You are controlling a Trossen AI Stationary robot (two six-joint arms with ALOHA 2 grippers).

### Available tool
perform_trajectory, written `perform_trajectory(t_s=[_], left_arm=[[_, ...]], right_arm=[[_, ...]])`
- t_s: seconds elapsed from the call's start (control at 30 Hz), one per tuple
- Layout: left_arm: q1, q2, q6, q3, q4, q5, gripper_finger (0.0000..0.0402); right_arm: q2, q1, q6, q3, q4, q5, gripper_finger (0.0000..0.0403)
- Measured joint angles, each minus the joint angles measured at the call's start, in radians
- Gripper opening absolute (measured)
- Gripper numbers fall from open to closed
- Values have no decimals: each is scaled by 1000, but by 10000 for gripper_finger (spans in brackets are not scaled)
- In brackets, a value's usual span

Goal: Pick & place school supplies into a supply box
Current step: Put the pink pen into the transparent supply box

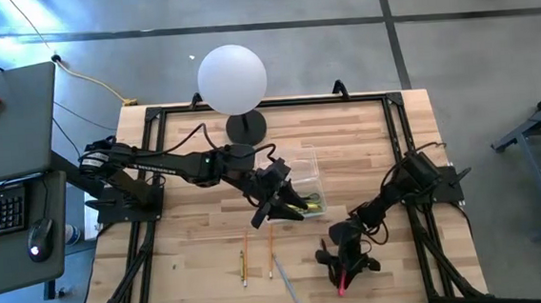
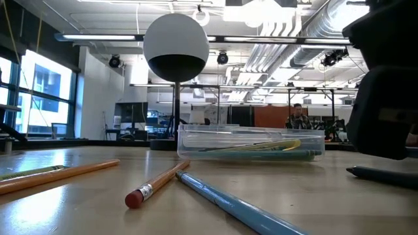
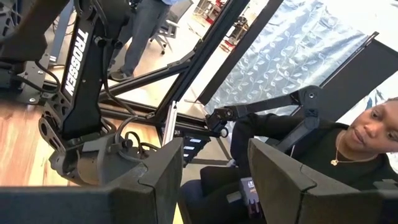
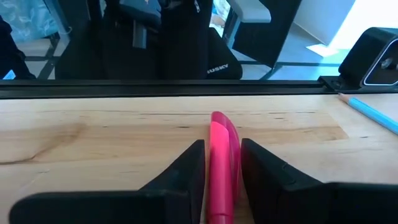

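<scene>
Slim glossy pink pen (image 4: 221, 163), right gripper (image 4: 222, 167) astride

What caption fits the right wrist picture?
Right gripper straddles a pink pen lying on the wooden table.

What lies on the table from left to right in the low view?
Long orange pencil → orange pencil with red eraser → light blue pencil → clear plastic supply box → dark pen.

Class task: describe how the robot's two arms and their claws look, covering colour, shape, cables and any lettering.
Both arms are black, jointed, with looping black cables. The left arm and the right arm each end in a two-fingered claw with blocky, dark, wedge-shaped fingers. White "TROSSEN" lettering runs along one arm segment in the left wrist view.
</scene>
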Motion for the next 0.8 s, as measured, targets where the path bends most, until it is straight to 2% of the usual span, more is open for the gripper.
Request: perform_trajectory(t_s=[0.17,0.33,0.43,0.53,0.63,0.8], left_arm=[[0,0,0,0,-1,0,214],[0,0,0,0,-1,0,214],[0,0,-22,0,2,1,214],[0,-3,-58,0,26,11,214],[0,-20,-69,1,58,47,214],[-8,-50,-60,1,60,65,214]], right_arm=[[1,-2,-4,0,4,-5,72],[7,-4,29,-3,29,-29,19],[12,-12,168,-5,102,-74,11],[4,-12,328,-7,193,-76,12],[-39,-12,343,-9,172,-81,1],[-150,-7,250,-8,4,48,1]])
